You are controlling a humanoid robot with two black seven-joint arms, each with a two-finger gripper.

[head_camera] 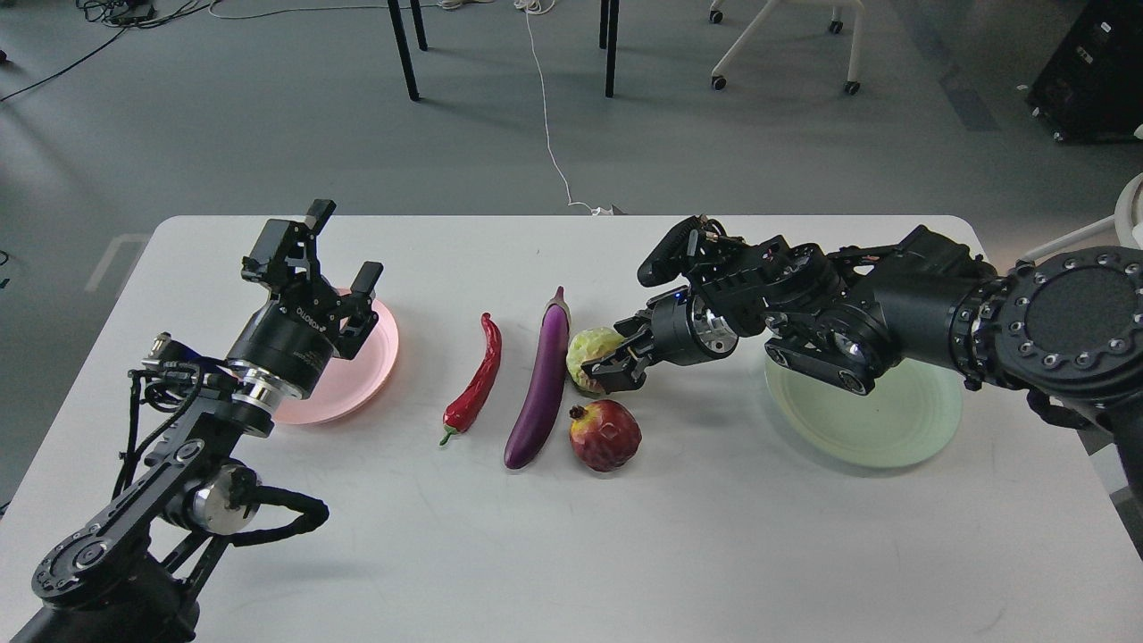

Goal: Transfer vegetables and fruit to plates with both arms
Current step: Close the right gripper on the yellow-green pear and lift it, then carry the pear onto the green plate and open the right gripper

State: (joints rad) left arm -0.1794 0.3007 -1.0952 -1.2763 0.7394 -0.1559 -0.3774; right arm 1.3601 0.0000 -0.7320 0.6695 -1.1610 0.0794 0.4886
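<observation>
Nearest to me, the pomegranate sits on the white table, crown turned left, just beside the blunt lower end of the eggplant. The eggplant lies lengthwise, running away from me with its cap at the far end. Left of it, apart, lies the red chili pepper, green stem nearest me.

Behind the pomegranate, touching the eggplant's right flank, is the bumpy yellow-green fruit. My right gripper reaches in from the right; its fingers straddle that fruit's right side, one behind and one in front. I cannot tell whether they press on it.

The pale green plate lies to the right, partly under my right arm, bare where it shows.

My left gripper hangs with fingers apart over the pale pink plate, holding nothing.
</observation>
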